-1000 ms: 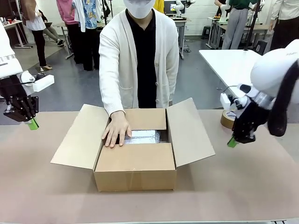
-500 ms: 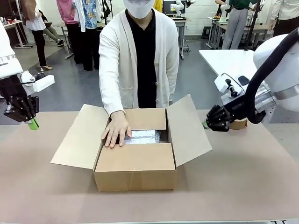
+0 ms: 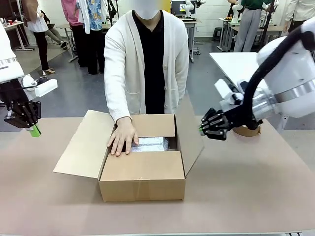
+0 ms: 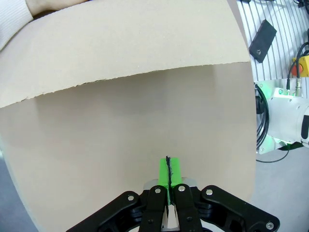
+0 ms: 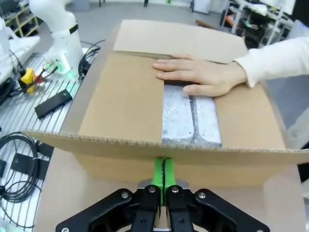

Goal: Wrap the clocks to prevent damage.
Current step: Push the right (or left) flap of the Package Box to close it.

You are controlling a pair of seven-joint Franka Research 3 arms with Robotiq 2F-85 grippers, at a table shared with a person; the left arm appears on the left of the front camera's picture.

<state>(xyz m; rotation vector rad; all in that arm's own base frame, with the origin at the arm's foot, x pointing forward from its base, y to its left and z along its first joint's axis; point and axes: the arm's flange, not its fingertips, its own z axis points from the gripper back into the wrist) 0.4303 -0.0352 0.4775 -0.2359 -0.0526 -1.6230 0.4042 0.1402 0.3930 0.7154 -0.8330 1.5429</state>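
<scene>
We read no text, label, brand, number or sign. Cardboard box (image 3: 142,174) sides plain brown; wrapped clocks (image 5: 190,118), beyond right fingers (image 5: 158,175), carry no legible print.

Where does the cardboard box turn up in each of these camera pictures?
Front view: the cardboard box sits mid-table, flaps open.
Left wrist view: one flap of it runs across the top.
Right wrist view: the cardboard box spans the middle of the picture.
Shared landmark: the person's white sleeve.

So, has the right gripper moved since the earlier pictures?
Yes. The right gripper went leftward, away from the tape roll, and now reaches the right flap of the cardboard box.
</scene>
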